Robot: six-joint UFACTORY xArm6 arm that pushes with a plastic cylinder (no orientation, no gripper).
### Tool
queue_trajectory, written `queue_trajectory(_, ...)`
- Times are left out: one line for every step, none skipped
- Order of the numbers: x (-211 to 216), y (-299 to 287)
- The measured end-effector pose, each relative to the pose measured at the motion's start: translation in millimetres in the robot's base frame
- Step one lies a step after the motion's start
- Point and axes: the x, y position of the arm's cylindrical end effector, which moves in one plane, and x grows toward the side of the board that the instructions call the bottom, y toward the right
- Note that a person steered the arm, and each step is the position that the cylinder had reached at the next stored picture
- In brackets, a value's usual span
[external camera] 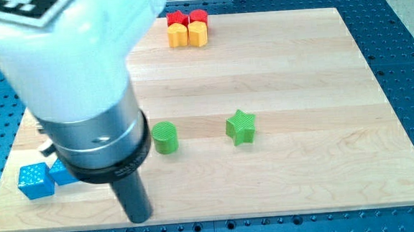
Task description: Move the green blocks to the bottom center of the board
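Note:
A green cylinder block (165,137) stands on the wooden board (298,81) a little left of the middle. A green star block (241,127) lies to its right, apart from it. My tip (140,219) is the lower end of the dark rod, near the board's bottom edge. It is below and to the left of the green cylinder and does not touch either green block.
Two red blocks (187,18) and two yellow blocks (188,35) form a cluster at the view's top. Two blue blocks (37,180) lie at the lower left, partly behind the arm. The arm's large white and grey body (83,87) hides the board's left part.

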Motion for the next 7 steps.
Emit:
queue_trajectory(0,1)
queue_trajectory(1,1)
queue_trajectory(1,7)
queue_trajectory(0,7)
queue_trajectory(-20,7)
queue_trajectory(-37,11)
queue_trajectory(-29,23)
